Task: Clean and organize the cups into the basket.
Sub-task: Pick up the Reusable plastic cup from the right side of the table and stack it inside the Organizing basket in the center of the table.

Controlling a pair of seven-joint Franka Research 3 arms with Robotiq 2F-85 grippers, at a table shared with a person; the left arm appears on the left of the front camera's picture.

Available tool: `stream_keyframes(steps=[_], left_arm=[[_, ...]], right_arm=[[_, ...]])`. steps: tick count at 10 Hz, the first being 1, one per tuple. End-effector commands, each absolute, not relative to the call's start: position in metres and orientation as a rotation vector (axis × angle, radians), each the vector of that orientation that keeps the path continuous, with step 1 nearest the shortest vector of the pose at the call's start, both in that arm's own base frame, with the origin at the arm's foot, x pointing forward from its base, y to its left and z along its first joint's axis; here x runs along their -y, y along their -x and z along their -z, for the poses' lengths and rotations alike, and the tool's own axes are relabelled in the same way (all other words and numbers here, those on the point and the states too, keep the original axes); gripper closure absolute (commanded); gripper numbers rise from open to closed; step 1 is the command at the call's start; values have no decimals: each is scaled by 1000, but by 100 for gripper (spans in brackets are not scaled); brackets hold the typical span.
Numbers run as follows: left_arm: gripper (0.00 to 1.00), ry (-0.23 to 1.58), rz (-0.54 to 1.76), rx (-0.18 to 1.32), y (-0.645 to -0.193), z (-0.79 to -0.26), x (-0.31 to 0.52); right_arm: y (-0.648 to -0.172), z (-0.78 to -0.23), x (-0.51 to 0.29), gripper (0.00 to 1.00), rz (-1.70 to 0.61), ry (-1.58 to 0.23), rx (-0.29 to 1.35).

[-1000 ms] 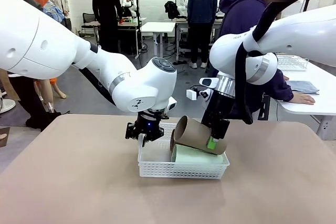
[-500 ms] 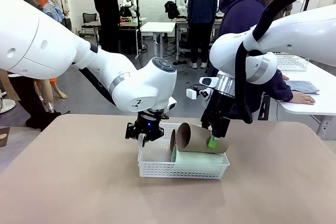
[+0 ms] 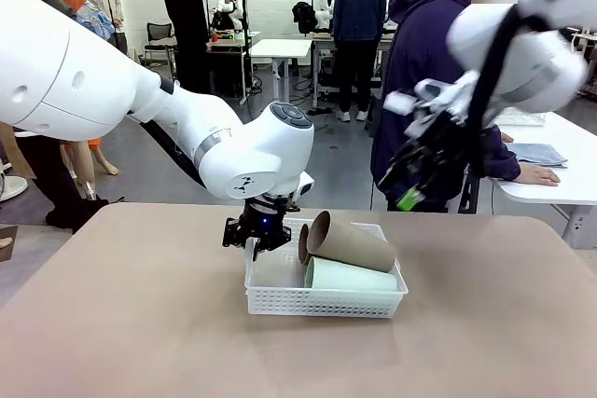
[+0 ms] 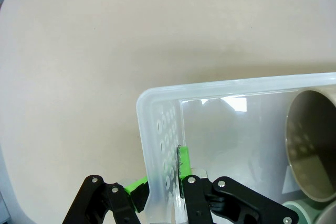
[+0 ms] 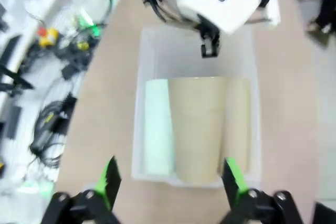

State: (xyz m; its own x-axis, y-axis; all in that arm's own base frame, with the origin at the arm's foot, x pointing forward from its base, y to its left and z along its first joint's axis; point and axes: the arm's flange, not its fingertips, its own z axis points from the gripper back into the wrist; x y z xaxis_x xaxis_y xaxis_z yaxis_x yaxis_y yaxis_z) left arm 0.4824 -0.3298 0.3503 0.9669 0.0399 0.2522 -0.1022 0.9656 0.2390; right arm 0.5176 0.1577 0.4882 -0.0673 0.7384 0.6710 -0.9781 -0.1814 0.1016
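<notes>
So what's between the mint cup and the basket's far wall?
A tan cup, lying on its side partly atop the mint cup in the basket, front view.

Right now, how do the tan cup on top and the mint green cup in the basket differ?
The tan cup is brown and lies tilted on top; the mint green cup is pale and lies flat beneath it. Both lie on their sides in the white basket, mouths toward the left gripper.

Left claw (image 3: 260, 235) clamped; right claw (image 5: 170, 178) agape

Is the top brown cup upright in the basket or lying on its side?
On its side. The brown cup lies across the green cup inside the basket, its open mouth facing left.
</notes>
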Motion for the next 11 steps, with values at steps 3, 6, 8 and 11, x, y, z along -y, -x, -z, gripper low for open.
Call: stream_keyframes(steps=[3, 6, 8, 11], left_arm=[[100, -255, -75, 248, -481, -350, 329], [100, -255, -75, 248, -481, -350, 329], [100, -255, -75, 248, -481, -350, 329], [100, -255, -75, 248, -481, -350, 329]], right_arm=[[-436, -480, -9, 0, -1523, -929, 741], [-376, -462, 83, 0, -1300, -932, 858], [-369, -448, 105, 0, -1223, -893, 909], [-366, -449, 123, 0, -1206, -905, 888]])
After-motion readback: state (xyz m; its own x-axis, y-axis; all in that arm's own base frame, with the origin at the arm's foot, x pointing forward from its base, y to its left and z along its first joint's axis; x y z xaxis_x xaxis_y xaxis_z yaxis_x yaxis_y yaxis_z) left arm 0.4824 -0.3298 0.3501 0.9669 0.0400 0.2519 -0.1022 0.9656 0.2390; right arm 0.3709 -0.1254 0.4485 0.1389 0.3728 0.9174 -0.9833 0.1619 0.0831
